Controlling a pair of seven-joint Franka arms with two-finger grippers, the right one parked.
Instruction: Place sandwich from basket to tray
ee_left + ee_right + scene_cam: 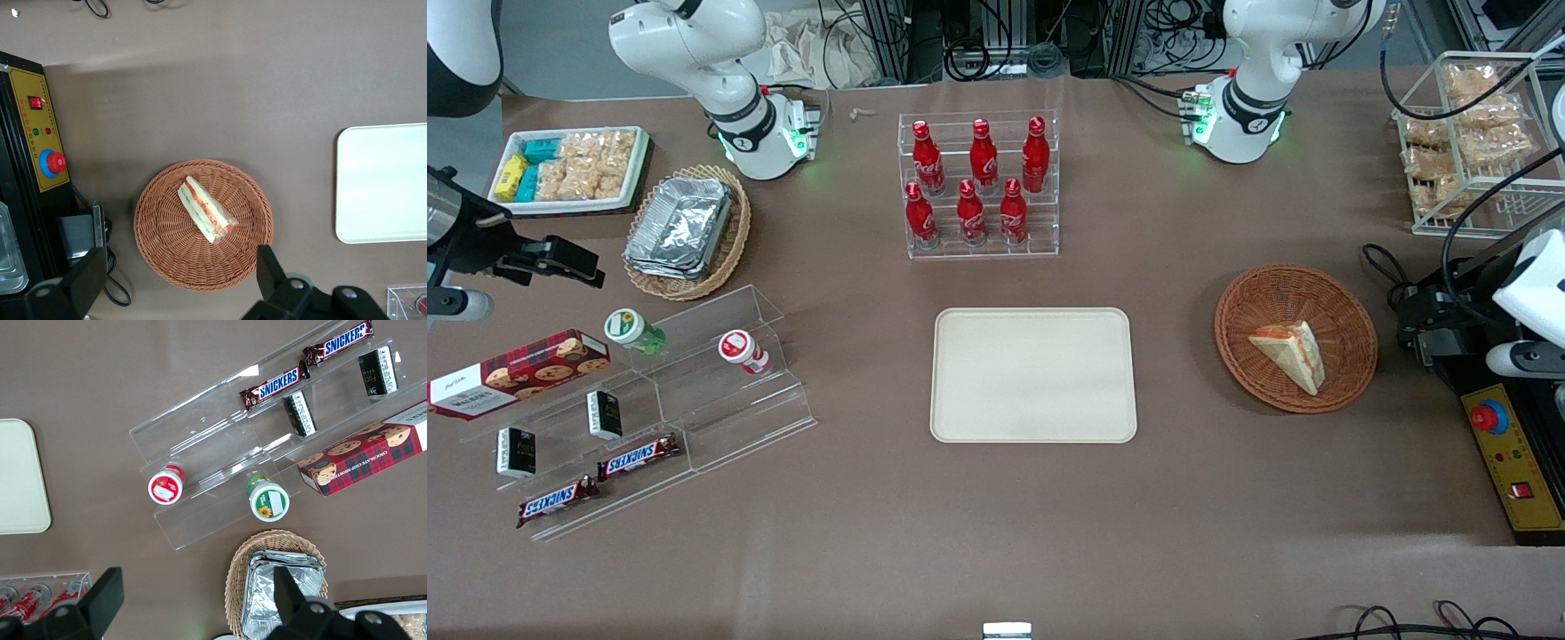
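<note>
The sandwich, a white wedge with orange and green filling, lies in the round reddish-brown basket. The cream tray sits flat at mid-table with nothing on it, beside the basket toward the parked arm's end. My left gripper hangs above the table beside the basket, toward the working arm's end. It is open, its black fingers spread far less wide than the basket, with nothing between them. It touches neither basket nor sandwich.
A black and yellow control box with a red button stands close to the basket, with cables beside it. A clear rack of red bottles stands farther from the front camera than the tray. A wire snack rack is near the working arm's base.
</note>
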